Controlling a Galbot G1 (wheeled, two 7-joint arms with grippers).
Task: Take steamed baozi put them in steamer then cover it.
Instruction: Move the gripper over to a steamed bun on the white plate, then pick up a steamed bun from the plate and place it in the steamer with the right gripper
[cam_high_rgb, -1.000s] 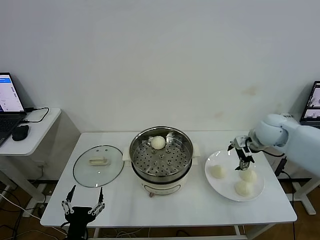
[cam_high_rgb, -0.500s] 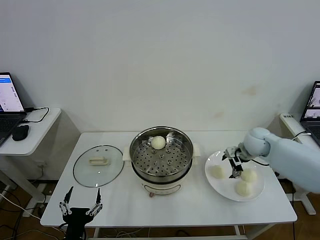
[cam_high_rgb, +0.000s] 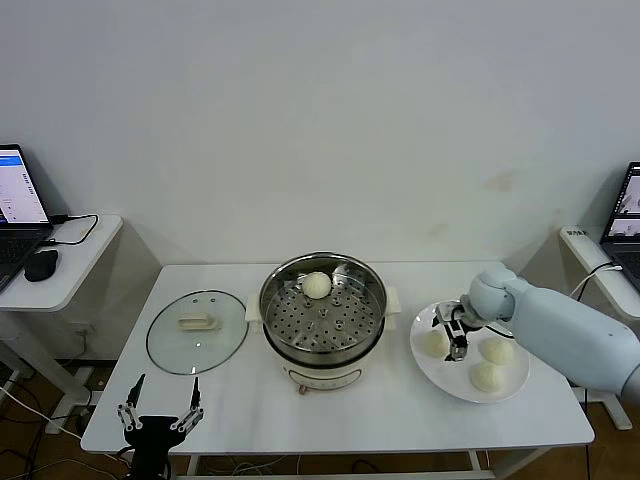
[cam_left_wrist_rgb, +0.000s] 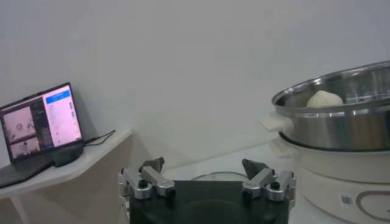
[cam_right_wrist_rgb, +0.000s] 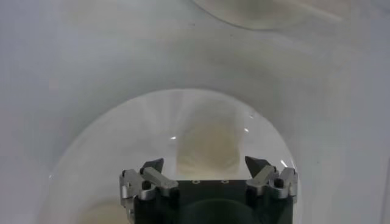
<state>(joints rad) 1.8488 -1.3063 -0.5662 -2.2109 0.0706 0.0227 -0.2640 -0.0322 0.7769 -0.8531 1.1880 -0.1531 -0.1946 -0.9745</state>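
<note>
Right claw (cam_high_rgb: 456, 338) lower now, open astride plate's (cam_high_rgb: 450, 377) half-hidden leftmost baozi (cam_high_rgb: 434, 343).

The right arm (cam_high_rgb: 560, 325) was a smooth, rounded pale blue-white shell ending in a small black gripper (cam_high_rgb: 455, 335) with silver-grey jaws and dark screws, and the left gripper (cam_high_rgb: 159, 420) was likewise black with thin metal jaws.

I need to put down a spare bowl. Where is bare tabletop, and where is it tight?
Bare table runs along the front edge, before the steamer and the plate. It is crowded between steamer and plate, where the right gripper hovers at the baozi; the cover fills the left.
</note>
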